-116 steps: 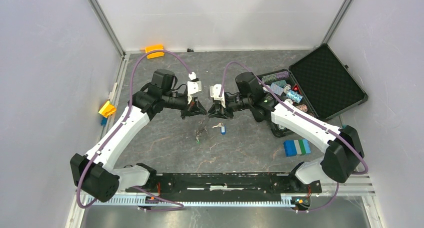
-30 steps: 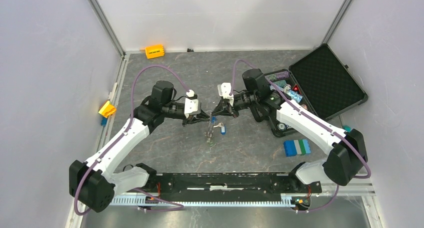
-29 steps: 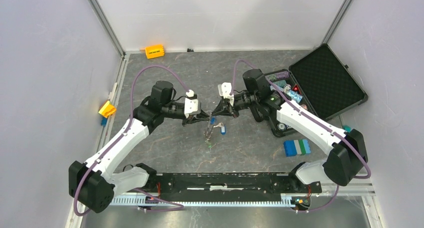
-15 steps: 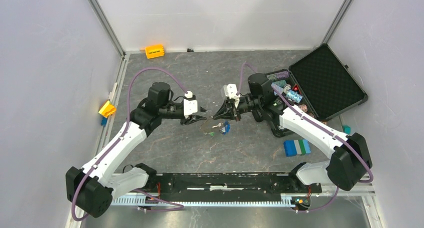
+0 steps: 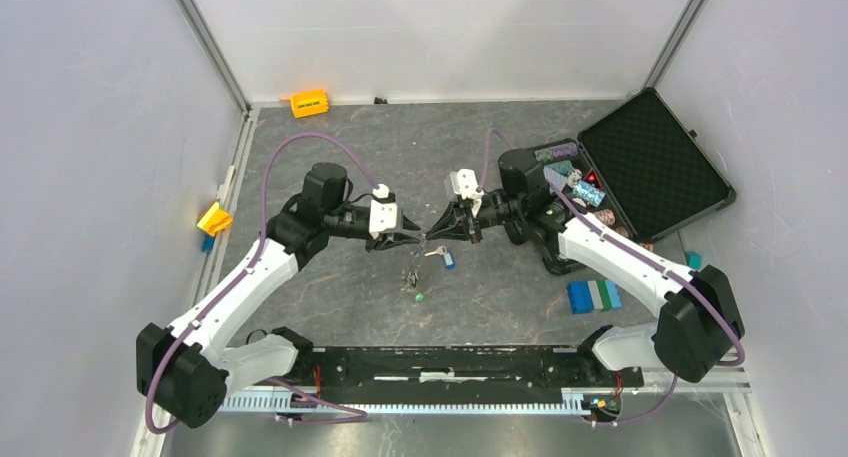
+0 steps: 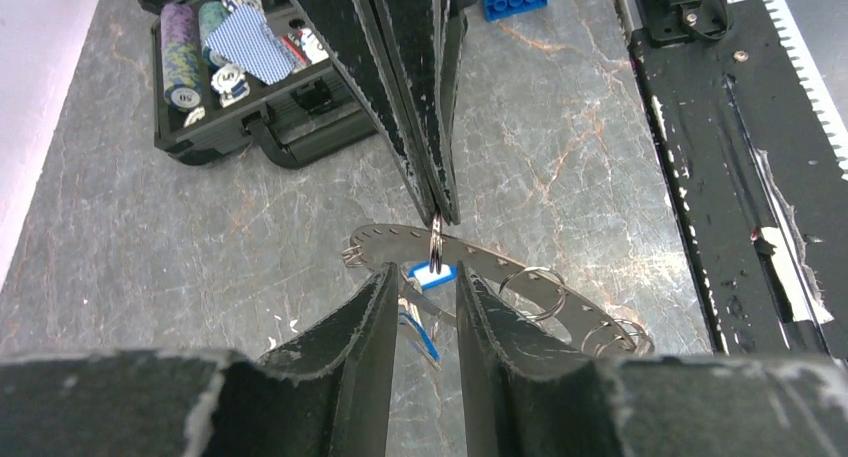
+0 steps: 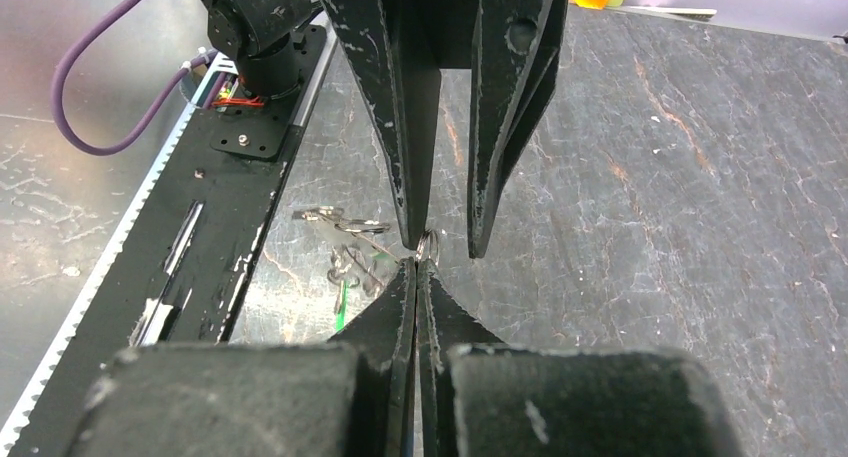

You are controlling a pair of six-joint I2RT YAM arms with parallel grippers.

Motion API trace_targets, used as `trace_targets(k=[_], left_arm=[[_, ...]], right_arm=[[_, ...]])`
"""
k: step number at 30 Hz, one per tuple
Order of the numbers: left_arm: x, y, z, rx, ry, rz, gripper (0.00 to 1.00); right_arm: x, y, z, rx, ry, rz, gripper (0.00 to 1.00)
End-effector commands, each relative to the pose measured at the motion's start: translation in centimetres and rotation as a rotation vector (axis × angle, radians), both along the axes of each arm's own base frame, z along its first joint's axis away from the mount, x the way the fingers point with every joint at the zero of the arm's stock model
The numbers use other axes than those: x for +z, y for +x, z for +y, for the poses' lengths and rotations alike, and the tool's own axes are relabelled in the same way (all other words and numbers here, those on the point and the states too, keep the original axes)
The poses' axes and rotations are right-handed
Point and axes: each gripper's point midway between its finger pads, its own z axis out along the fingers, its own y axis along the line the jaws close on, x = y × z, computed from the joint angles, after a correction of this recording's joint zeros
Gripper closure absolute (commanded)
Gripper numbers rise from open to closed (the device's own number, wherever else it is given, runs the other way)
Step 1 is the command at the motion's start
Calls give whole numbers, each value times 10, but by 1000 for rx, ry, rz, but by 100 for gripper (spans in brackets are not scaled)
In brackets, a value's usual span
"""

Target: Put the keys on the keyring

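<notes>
1. Top external shows the left tool [image 5: 414, 239] and the right tool [image 5: 432, 234] almost tip to tip above the middle of the surface [image 5: 330, 157]. The keyring [image 5: 412, 274] dangles just beneath them.
2. Right tool: closed, nipping what looks like a small wire loop on the keyring's upper rim. The flat toothed band hangs from that pinch, and keys appear to hang off it, a green tag [image 5: 420, 297] lowest.
3. Left tool: fingers parted, gripping nothing. In the right wrist view its tips stand either side of the pinched loop.
4. The blue-tag key [image 5: 444, 258] is off the ring and, I judge, lies on the surface just below and slightly right of the tips. Its long axis runs roughly from arm to arm, shaft toward the left arm. The right tool is nearer but occupied, and the left tool's gap frames the tag, but that free tool should stay up and take hold of the keyring at the right tool's tips.
5. The black case [image 5: 655, 167] lies open at the right. Its tray holds striped chips [image 6: 178, 57] and a blue patterned deck [image 6: 247, 54], with no keys seen in it.
</notes>
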Motion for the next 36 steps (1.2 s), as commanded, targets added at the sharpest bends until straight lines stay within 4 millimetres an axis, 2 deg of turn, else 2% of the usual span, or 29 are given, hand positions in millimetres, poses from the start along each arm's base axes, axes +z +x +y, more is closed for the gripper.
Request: trace_targets(k=[1,8,19,22,36], left_arm=[[32,-7,-8,-47,-83,-34,66],[29,-9,-8,-57,-82,-27,77],[24,-2,-11,-49,-63,-47,78],[25,-2,-11,-48,-63,-47,86],[40,-8,-6,-44,-33,-36,85]], right_arm=[[16,0,0,19,69,-47,100],[17,0,0,23,82,-40,100],[19,-4,1,42,91,-30,100],[16,-2,0,36,87,-28,100],[-1,11,-1,-32,34,-47,100]])
